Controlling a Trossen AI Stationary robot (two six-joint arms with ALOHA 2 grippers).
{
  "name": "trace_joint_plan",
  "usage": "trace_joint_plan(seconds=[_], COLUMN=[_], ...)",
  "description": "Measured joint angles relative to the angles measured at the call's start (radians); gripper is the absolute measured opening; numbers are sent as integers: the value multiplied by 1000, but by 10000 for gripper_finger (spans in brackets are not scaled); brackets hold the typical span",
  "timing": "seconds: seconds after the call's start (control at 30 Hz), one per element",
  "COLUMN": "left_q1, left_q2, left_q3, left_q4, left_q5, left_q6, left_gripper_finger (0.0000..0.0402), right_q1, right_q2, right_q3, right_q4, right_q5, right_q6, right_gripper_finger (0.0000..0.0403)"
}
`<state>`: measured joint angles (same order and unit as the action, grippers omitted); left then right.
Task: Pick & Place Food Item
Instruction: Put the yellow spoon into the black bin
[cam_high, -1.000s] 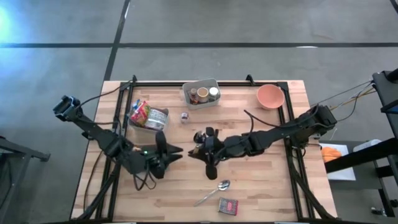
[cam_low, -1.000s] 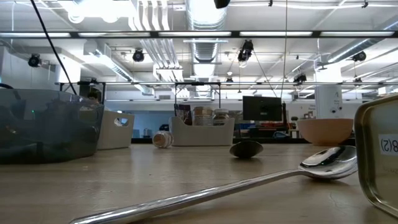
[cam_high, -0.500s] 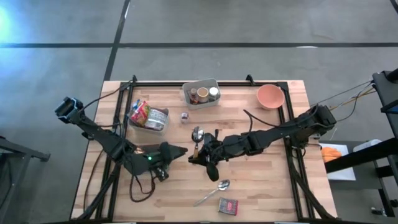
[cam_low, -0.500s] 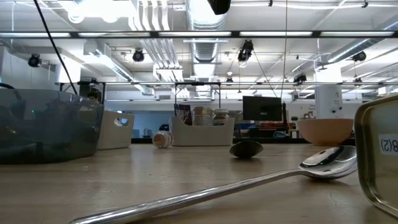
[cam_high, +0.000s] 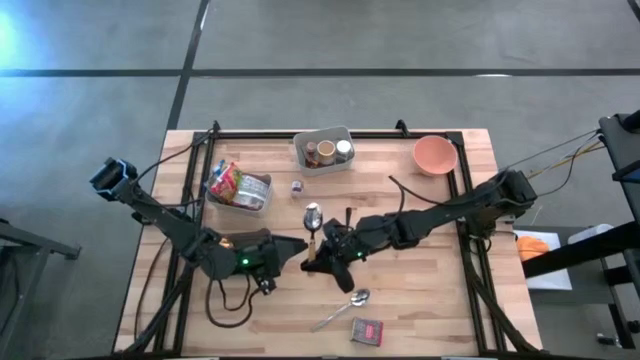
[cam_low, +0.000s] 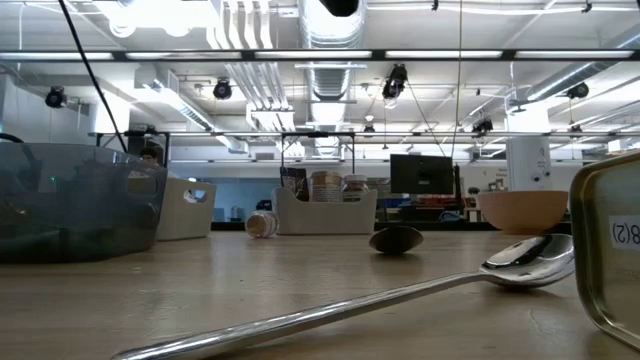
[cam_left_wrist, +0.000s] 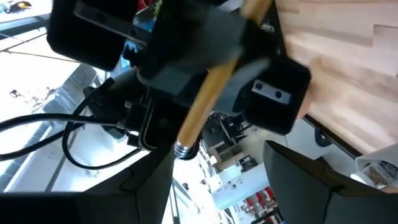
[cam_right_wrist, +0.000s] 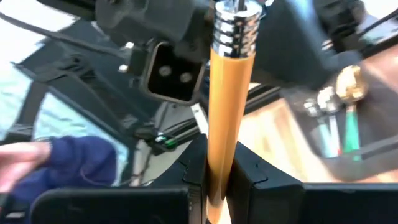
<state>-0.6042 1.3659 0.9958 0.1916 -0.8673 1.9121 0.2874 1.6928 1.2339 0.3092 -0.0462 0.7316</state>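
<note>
Right tool (cam_high: 318, 262) clamped on wooden-handled utensil (cam_right_wrist: 227, 112), left tool (cam_high: 296, 243) just beside

Hidden and cut-off bits

I couldn't see the wooden-handled tool's (cam_right_wrist: 227, 112) working end in the wrist views; the tin (cam_low: 608, 250) at my three o'clock was cropped.

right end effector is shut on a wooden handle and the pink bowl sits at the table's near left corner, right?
Not quite. The right end effector is shut on the wooden handle, as the right wrist view shows. But the high view puts the pink bowl at the table's far right corner, not the near left.
</note>
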Motion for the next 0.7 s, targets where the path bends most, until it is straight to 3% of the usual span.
trace_joint_plan(seconds=[0.23,0.7], left_q1=[20,75], left_q2=[-2,-2], left_q3=[0,0], left_q4=[4,27], left_q5=[71,188], left_q6=[1,37], left_gripper_finger=[238,145], right_q1=[-6,-15], right_q2=[27,29], right_q3=[0,19], right_q4=[76,76], right_q5=[-63,-55], right_q6=[25,23], right_gripper_finger=[24,24])
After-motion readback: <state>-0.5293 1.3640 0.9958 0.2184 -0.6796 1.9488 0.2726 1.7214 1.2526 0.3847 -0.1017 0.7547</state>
